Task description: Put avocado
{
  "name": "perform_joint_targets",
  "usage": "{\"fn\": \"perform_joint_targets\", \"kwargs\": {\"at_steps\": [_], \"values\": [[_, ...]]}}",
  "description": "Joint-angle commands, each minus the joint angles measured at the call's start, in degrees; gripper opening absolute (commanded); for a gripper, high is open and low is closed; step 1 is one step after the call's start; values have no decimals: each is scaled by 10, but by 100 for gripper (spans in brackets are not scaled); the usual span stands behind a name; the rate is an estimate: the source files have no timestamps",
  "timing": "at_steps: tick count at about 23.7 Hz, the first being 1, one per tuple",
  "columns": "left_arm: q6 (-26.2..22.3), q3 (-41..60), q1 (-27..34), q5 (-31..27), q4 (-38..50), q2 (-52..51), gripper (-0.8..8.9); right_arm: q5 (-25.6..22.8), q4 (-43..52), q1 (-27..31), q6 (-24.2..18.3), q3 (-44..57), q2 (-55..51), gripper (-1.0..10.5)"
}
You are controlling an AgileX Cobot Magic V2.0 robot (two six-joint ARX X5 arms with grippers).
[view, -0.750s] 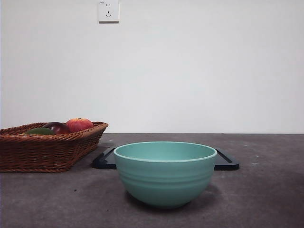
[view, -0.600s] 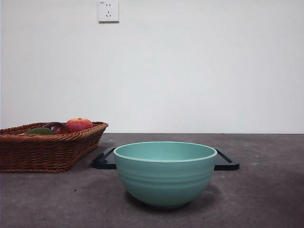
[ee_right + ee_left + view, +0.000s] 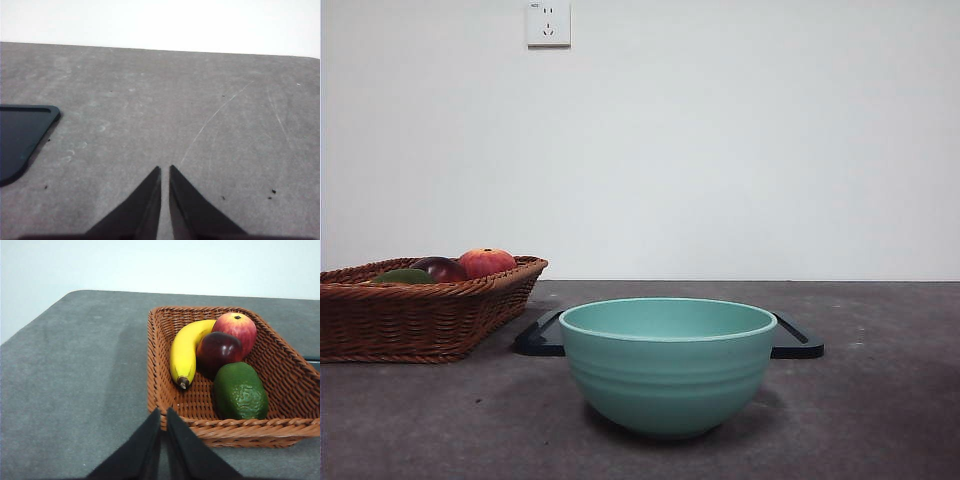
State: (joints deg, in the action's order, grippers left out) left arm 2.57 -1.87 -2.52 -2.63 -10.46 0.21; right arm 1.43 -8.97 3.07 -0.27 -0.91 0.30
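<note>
The avocado, dark green with dull bumpy skin, lies in the brown wicker basket at its near corner; from the front only its top shows over the basket rim. My left gripper hangs shut just outside the basket's near rim, apart from the avocado. Over bare grey table, my right gripper is shut on nothing. Neither arm shows in the front view.
A yellow banana, a dark maroon fruit and a red-orange fruit share the basket. A teal bowl stands in the front middle, with a black tray behind it; the tray's corner appears near my right gripper.
</note>
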Motion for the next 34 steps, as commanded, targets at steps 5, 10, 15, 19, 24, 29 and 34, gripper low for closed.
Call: {"fn": "perform_joint_targets", "kwargs": {"at_steps": [5, 10, 15, 19, 24, 29, 34], "values": [[44, 12, -2, 1, -2, 0, 17, 18, 56, 1, 64, 3, -1, 24], [45, 10, -2, 1, -2, 0, 17, 28, 60, 1, 124, 3, -1, 23], [66, -13, -2, 1, -2, 0, 17, 50, 61, 0, 167, -5, -1, 11], [102, -41, -2, 1, -2, 0, 17, 45, 57, 0, 194, -30, 0, 11], [149, -90, -2, 1, -4, 1, 17, 43, 26, 0, 212, -85, 7, 10], [148, -157, -2, 1, -22, 15, 17, 54, -38, 0, 221, -160, 41, 11], [133, -246, -2, 1, -81, 63, 17, 103, -58, 0, 220, -230, 94, 10]]}}
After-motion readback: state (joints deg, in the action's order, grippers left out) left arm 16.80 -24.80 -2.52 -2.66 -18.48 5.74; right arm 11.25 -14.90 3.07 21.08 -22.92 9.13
